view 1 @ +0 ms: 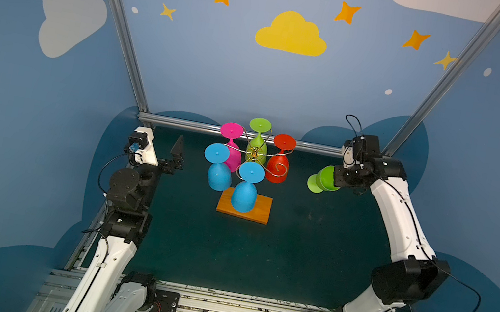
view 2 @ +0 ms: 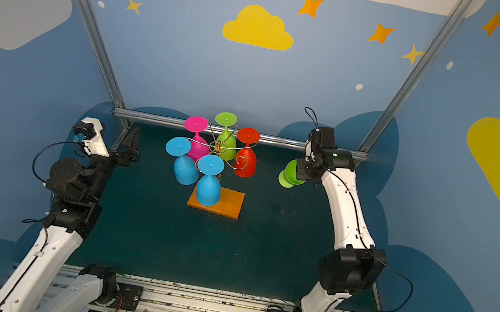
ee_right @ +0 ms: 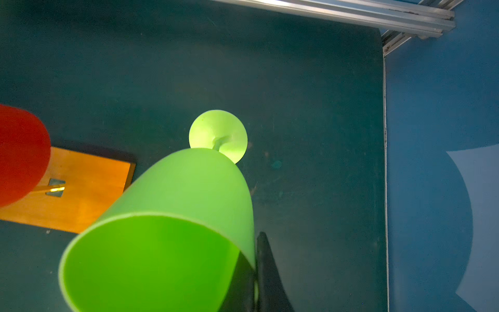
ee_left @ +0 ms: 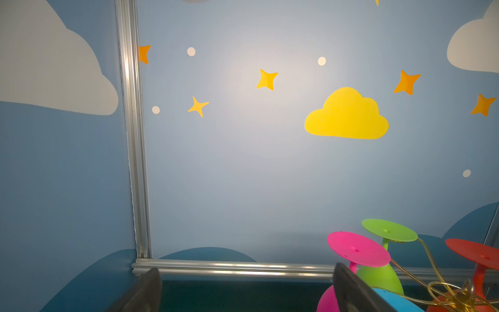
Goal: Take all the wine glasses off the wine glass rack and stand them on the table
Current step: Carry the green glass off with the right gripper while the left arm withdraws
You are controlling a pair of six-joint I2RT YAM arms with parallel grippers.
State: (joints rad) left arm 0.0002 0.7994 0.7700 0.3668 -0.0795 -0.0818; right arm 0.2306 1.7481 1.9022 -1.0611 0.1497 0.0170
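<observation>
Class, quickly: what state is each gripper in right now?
Left gripper: open, empty.
Right gripper: closed on the green wine glass, at its rim.

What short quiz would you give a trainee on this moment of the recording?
1. True or false: the right tool grips a green glass by its rim, away from the rack.
2. How many glasses hang on the rack?
3. The left tool is: A) open and empty; B) shut on a blue glass; C) gripping the rack's wire.

Key: 1 true; 2 five; 3 A.
</observation>
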